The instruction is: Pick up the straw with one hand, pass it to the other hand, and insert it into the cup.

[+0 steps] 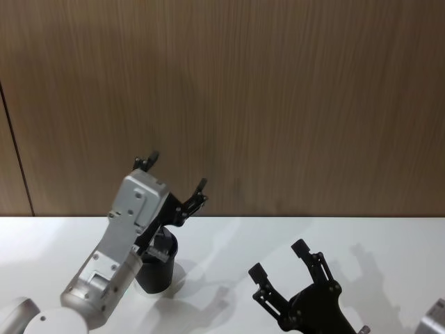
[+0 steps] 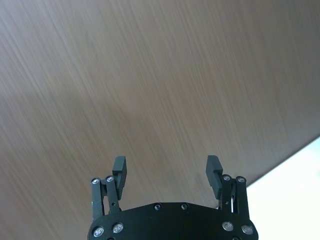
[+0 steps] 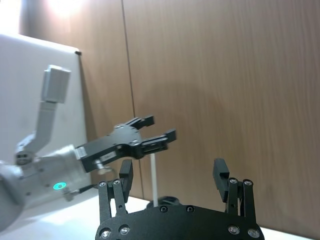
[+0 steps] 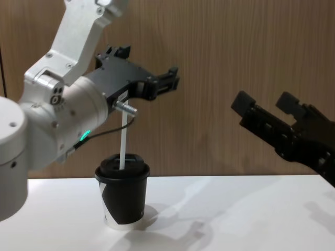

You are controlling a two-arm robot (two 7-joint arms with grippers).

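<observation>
You had the long white plastic straw (image 4: 122,140) standing upright in the lidded black paper cup (image 4: 124,195) at the table's left, its long axis vertical. Your left gripper (image 4: 149,70) hung above it, fingers spread and empty, apparently after release; the right gripper (image 4: 267,102) waited open to the right.
</observation>
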